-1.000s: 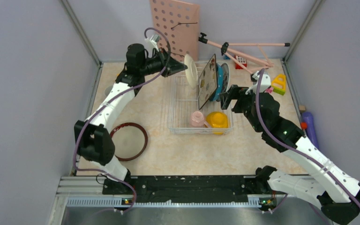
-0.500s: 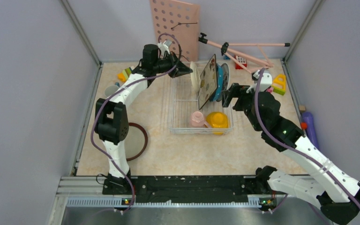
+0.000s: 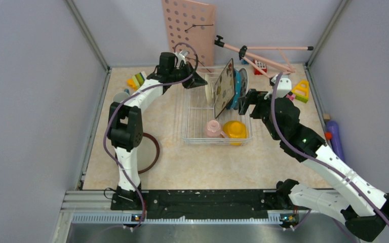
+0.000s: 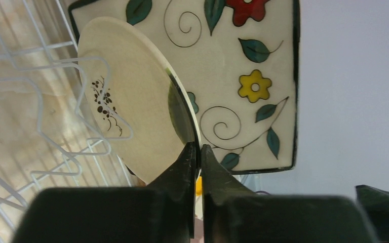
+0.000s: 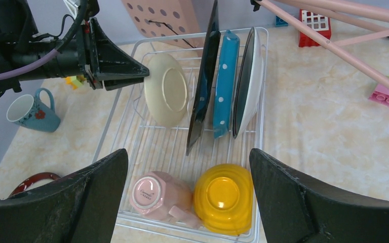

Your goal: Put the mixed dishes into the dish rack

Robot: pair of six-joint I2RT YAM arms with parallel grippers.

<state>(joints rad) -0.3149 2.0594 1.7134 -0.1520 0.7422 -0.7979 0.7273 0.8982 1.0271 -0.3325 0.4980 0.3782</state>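
We count pink mug, yellow bowl, square flowered plate and teal dotted plate in the dish rack; teal mug and brown-rimmed plate wait outside it; left gripper, jaws nearly closed, pinches the rim of the round white patterned plate, upright among the far dividers; right gripper gapes wide by the rack's right edge, holding nothing.

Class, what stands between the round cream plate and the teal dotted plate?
The square flowered black-rimmed plate, standing upright; the right wrist view shows it.
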